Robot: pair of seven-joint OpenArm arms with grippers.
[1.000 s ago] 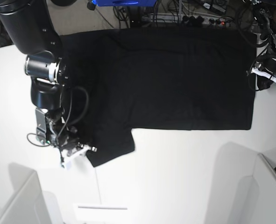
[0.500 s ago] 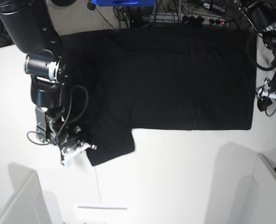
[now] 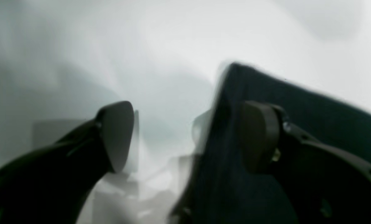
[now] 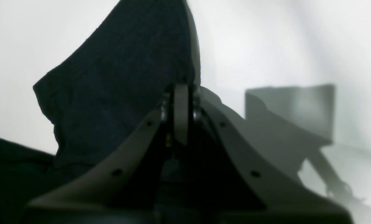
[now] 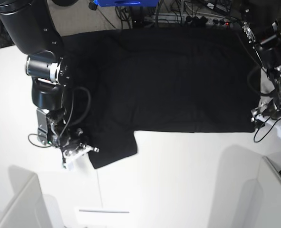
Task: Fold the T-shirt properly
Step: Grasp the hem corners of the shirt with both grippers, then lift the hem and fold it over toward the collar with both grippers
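In the base view the T-shirt (image 5: 169,80) lies spread flat, plain black side up, across the far half of the white table (image 5: 178,180), with one sleeve (image 5: 112,149) reaching toward the near edge. The right gripper (image 5: 81,151) sits at the outer edge of that sleeve, low on the table. The left gripper (image 5: 268,116) stands at the opposite end, at the shirt's near corner by the hem.

In the left wrist view the left gripper (image 3: 185,137) has its jaws spread wide. One finger (image 3: 118,133) is over bare table, the other (image 3: 260,137) is over the black cloth (image 3: 313,105), and the cloth's corner edge runs up between them; the picture is blurred, and nothing is pinched.

In the right wrist view the right gripper (image 4: 181,112) has its jaws pressed together. The sleeve (image 4: 120,81) lies just behind and left of the tips, its edge meeting them, but whether cloth is caught between them I cannot tell
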